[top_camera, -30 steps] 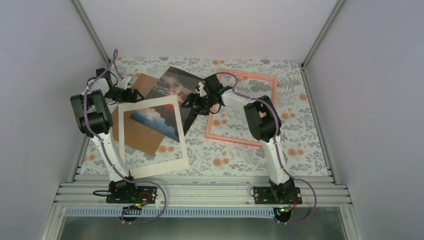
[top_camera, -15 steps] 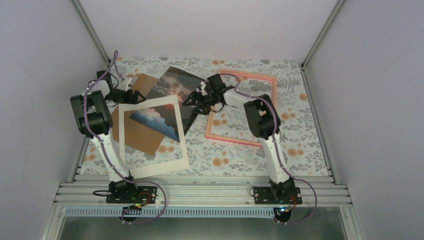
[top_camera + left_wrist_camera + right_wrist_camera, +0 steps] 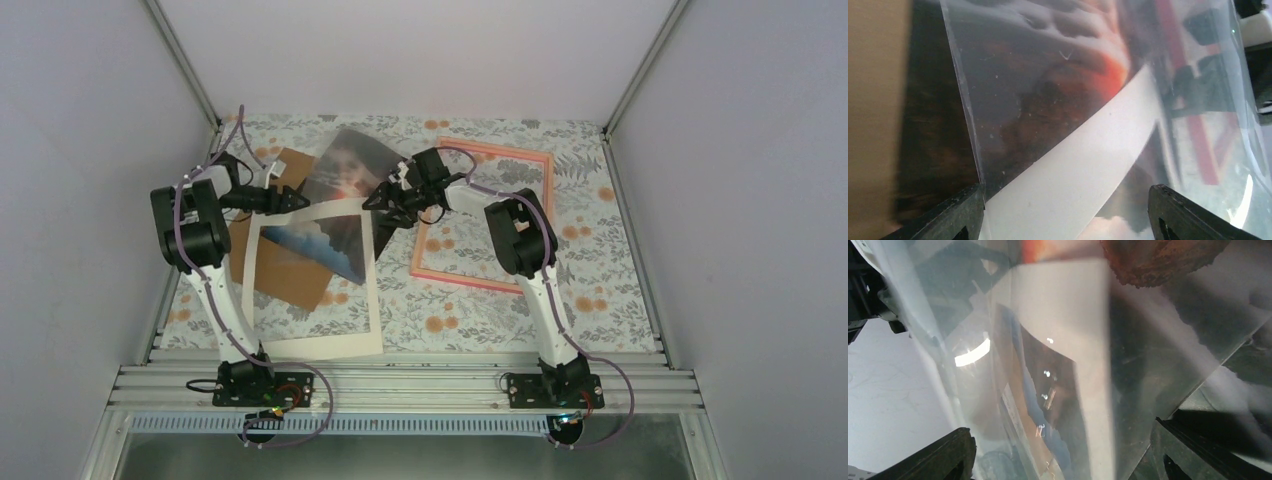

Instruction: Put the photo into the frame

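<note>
**Item:** glossy dark sunset print (image 3: 345,170), lying at eleven o'clock on the worktop and not yet in the thin pink rectangular frame (image 3: 505,151) at two o'clock.

**Tools:** left tool (image 3: 292,198) and right tool (image 3: 383,203) are set at the print's nine and three o'clock edges. Jaws are spread wide and nothing is clenched. A clear film appears to be raised between them, though this is uncertain.

**Risk:** the print may be creased or dragged, since it is overlapped by the white windowed card mat (image 3: 315,338), with the plain brown board (image 3: 290,280) beneath.

**Surface:** floral-cloth worktop (image 3: 600,260).

**Room:** plain white walls.
</note>
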`<state>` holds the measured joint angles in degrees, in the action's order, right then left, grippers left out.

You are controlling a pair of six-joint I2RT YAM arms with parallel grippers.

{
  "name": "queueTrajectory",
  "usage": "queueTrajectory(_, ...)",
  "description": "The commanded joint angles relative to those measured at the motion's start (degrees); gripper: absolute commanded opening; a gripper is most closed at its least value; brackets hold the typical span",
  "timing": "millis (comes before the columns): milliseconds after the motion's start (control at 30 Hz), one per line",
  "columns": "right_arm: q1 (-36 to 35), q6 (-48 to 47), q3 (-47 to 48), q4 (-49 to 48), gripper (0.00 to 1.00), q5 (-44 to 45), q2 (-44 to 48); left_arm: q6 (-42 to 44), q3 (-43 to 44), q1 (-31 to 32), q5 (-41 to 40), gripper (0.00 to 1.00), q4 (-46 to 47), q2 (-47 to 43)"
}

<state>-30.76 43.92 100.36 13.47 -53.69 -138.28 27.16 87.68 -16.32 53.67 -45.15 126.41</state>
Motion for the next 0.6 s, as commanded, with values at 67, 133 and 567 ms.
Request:
queueTrajectory(67, -1.32, -2.58, -2.72, 6.98, 0.9, 11.85, -7.21, 2.17, -2.35, 1.68, 6.14, 0.86, -9.61, 3.83)
queueTrajectory(133, -1.41, -3.16, -1.82, 6.88, 0.9, 11.49, -7.44, 2.56, -2.11, 1.73, 7.46, 0.86, -9.95, 3.53)
queueTrajectory(567, -2.36, -5.15, -0.49, -1.69, 0.89, 4.21, -1.58, 8.66, -1.56, 4.77, 16.32, 0.94, -14.94, -0.32)
